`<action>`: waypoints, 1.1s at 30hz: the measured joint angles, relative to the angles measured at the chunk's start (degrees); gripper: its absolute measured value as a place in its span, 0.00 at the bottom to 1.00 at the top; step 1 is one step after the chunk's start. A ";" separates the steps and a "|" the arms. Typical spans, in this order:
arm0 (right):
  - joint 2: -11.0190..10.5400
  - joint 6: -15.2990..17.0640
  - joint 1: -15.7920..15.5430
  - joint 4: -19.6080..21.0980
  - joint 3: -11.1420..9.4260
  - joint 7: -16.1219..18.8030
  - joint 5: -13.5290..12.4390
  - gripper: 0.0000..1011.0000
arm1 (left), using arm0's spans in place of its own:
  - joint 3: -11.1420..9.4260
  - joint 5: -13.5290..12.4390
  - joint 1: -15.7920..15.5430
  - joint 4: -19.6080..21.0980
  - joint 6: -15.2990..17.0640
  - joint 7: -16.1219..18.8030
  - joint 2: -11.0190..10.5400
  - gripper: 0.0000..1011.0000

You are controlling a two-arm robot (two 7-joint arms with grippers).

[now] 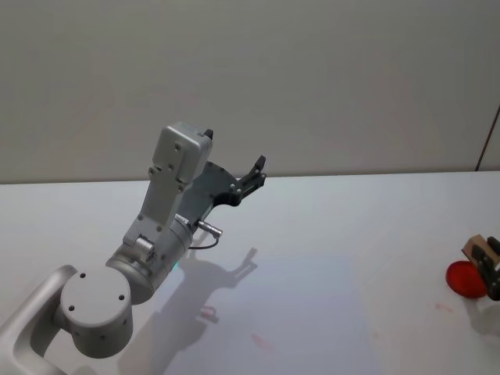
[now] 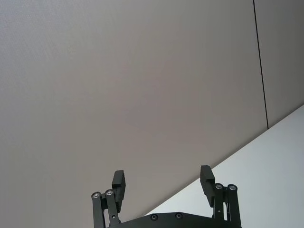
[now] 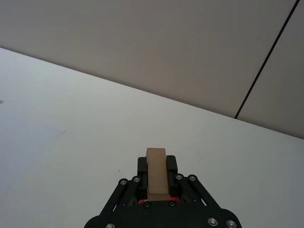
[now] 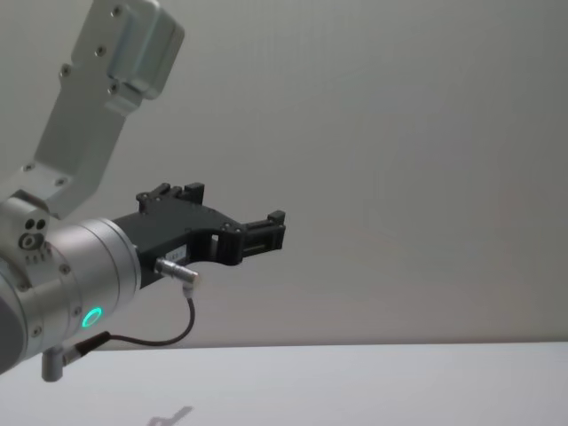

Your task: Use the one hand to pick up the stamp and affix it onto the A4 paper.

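the right tool (image 3: 156, 183) is clamped on the stamp (image 3: 156, 176), its fingers closed against the sides of the pale wooden handle, with a sliver of the red base showing just under the wood between them. in the head view that tool (image 1: 491, 262) sits at the far right edge of the white counter (image 1: 336, 266), and the stamp's round red base (image 1: 466, 280) looks to be low over or resting on the surface; which of the two cannot be told. the pick-up step is long finished. the handle is a squared block whose long axis runs along the tool's reach, pointing away from the wrist toward the far wall, with the red face on the side turned toward the counter. a4 paper cannot be made out for certain on the white surface, and the next move calls for setting the stamp down and letting go of it. the left tool (image 2: 164, 186) is raised in the air over the left side, fingers spread wide and holding nothing, idle.
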State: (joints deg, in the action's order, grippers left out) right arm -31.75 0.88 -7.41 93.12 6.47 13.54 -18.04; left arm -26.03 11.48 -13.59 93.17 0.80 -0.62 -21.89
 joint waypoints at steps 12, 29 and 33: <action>-0.39 -1.04 -1.05 -0.59 -0.62 -0.33 -0.37 0.22 | 0.00 0.00 0.00 0.00 0.00 0.00 0.00 0.99; 1.75 -2.32 1.25 -4.46 0.93 0.59 2.48 0.22 | 0.00 0.00 0.00 0.00 0.00 0.00 0.00 0.99; 2.26 -2.47 1.74 -5.33 1.32 0.92 3.33 0.22 | 0.00 0.00 0.00 0.00 0.00 0.00 -0.01 0.99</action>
State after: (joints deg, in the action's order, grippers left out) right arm -29.50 -1.59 -5.67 87.79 7.79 14.46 -14.71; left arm -26.02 11.48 -13.59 93.18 0.80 -0.62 -21.90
